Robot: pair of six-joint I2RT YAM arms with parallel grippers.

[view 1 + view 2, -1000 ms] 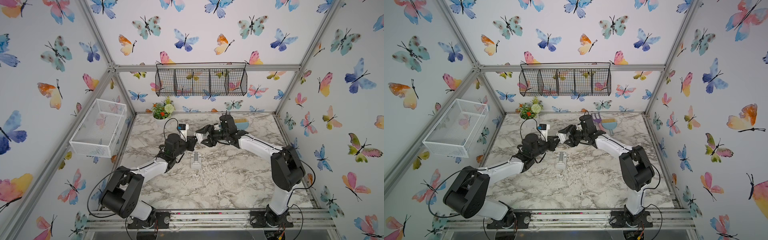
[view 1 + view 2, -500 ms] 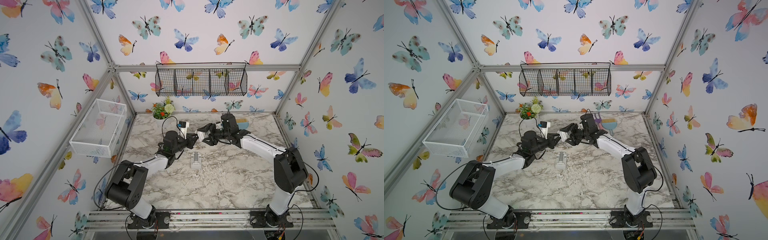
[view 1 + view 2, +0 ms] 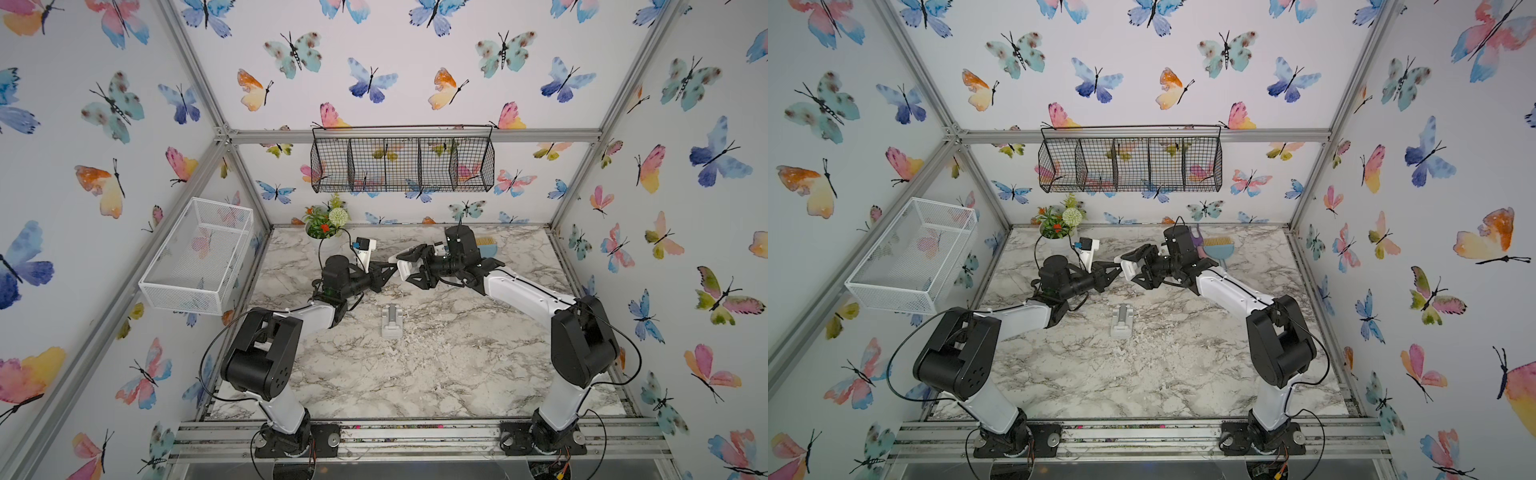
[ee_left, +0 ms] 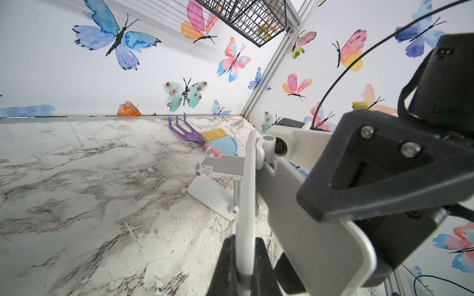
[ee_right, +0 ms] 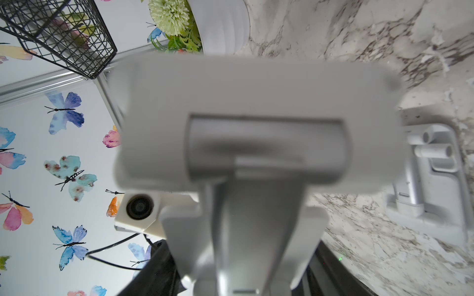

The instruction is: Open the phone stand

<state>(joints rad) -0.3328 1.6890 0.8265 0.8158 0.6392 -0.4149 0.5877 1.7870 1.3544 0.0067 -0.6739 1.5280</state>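
Phone stands x2: held stand [image 4: 302, 225], desk stand [image 3: 392, 321]. Claws x2: left claw [image 3: 390, 271], right claw [image 3: 409, 269]. Wire baskets x2: blk basket [image 3: 402, 164], wht basket [image 3: 199, 253]. Flower pot [image 3: 325, 225] x1. Purple rake [image 3: 1196, 235] x1. Blue brush [image 3: 1219, 249] x1.

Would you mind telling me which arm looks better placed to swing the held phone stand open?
Probably the right. The left pincer is shut on the thin white plate of the phone stand, a steady anchor, while the right pincer grips the grey-faced plate and looks free to swing it away.

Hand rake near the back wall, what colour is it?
Purple hand rake, pink handle; clearest in left wrist view.
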